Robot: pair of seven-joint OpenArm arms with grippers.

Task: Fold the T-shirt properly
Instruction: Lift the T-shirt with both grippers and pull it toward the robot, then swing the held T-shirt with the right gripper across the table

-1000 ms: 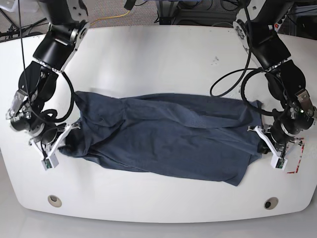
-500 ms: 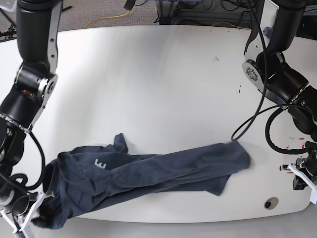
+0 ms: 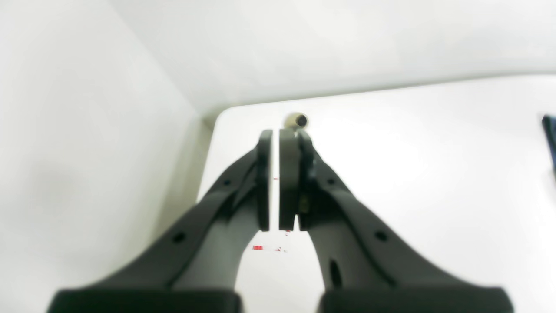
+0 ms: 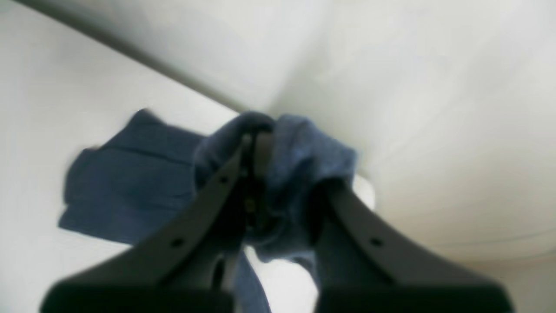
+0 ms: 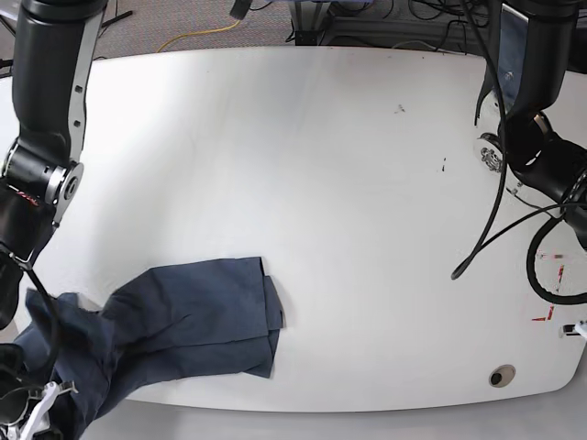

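Observation:
The dark navy T-shirt (image 5: 193, 321) lies bunched at the table's front left corner, its left part pulled over the edge. My right gripper (image 4: 256, 137) is shut on a wad of this T-shirt (image 4: 299, 152), and cloth wraps its fingertips. In the base view that gripper is partly cut off by the picture's edge, in front of the cloth at the bottom left. My left gripper (image 3: 273, 134) hovers over the front right corner of the table, its jaws nearly touching with nothing between them. No lettering shows on the shirt.
A round hole (image 5: 500, 376) sits in the white table (image 5: 321, 165) near the front right edge, also seen as the hole (image 3: 296, 120). Red tape marks (image 5: 548, 314) lie beside it. A black cable (image 5: 486, 238) loops from the right-hand arm. Cables lie behind the table.
The T-shirt, earlier stretched between both grippers, was released by the left gripper and dragged to the front left corner by the right gripper, ending bunched there. Both arms drew outward.

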